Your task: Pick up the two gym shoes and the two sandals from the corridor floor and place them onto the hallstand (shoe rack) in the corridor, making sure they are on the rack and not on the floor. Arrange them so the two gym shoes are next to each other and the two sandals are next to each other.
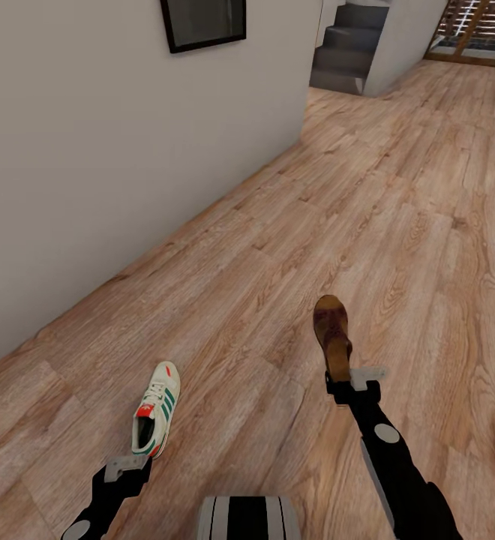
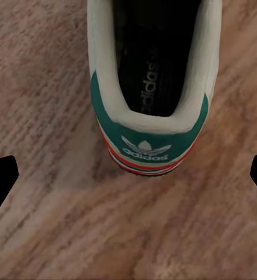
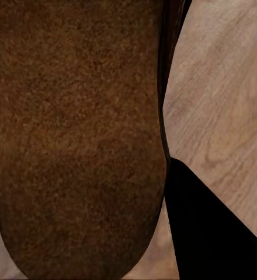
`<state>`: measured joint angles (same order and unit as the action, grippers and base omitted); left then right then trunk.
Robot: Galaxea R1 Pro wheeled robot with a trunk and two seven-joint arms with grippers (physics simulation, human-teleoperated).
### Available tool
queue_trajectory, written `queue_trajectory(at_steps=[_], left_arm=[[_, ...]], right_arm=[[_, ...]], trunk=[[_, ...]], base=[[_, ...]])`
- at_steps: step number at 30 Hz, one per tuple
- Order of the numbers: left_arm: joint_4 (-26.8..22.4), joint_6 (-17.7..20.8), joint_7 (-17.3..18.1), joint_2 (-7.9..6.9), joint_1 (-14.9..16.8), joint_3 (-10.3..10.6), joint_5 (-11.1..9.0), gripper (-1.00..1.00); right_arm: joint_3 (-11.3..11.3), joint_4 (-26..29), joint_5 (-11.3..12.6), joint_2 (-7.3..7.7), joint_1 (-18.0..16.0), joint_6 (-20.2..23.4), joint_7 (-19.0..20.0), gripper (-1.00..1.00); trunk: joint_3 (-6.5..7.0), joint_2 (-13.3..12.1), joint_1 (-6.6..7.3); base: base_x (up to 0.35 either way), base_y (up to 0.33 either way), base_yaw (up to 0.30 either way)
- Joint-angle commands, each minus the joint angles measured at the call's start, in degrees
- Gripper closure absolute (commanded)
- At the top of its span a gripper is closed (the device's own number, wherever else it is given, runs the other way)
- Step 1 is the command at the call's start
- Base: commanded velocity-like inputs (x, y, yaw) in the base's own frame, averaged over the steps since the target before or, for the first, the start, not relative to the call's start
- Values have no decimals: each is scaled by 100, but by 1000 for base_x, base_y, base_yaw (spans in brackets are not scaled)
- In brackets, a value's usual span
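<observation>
Lying on the wood floor (image 1: 277,240) with its toe pointing away from the robot, the one gym shoe (image 1: 156,410) seen here sits just ahead of the left gripper (image 1: 126,466). In the left wrist view its teal heel (image 2: 149,137) lies between the two dark fingertips (image 2: 1,181), which stand wide apart and clear of the shoe on both sides. To the right, one brown sandal (image 1: 332,335) is held at its heel end by the right gripper (image 1: 354,381), toe pointing forward; whether it is lifted off the planks cannot be told. In the right wrist view the sandal's brown surface (image 3: 76,134) runs close along a dark finger (image 3: 210,233), the gripper pinching it. Shoe and sandal are well apart, with bare planks between them. Open floor extends ahead and to the right. A plain grey wall (image 1: 90,150) borders the floor on the left, near the gym shoe, carrying a dark framed panel (image 1: 202,22). Beyond the wall's far corner are grey steps (image 1: 349,49).
</observation>
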<state>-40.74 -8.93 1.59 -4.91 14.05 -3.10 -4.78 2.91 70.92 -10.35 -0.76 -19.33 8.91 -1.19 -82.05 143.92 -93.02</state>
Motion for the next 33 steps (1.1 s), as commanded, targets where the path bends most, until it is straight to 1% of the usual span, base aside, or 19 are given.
queue_trajectory(at_steps=[1,5,10,33], left_arm=[[-1,-13,17,-1,2,1,-50,-100],[-24,-12,17,1,2,2,-49,-100],[-30,-16,17,6,2,2,-43,-100],[-30,-20,16,0,2,2,-39,-100]], right_arm=[[1,157,-41,-4,-1,40,-2,100],[-8,392,-49,-3,-1,43,2,100],[-10,412,-54,-3,1,41,3,100],[-26,241,-46,-16,8,41,3,100]], trunk=[[-4,1,1],[-4,1,1],[-4,1,1],[-4,1,1]], base=[[16,0,0],[71,0,0],[67,0,0],[35,0,0]])
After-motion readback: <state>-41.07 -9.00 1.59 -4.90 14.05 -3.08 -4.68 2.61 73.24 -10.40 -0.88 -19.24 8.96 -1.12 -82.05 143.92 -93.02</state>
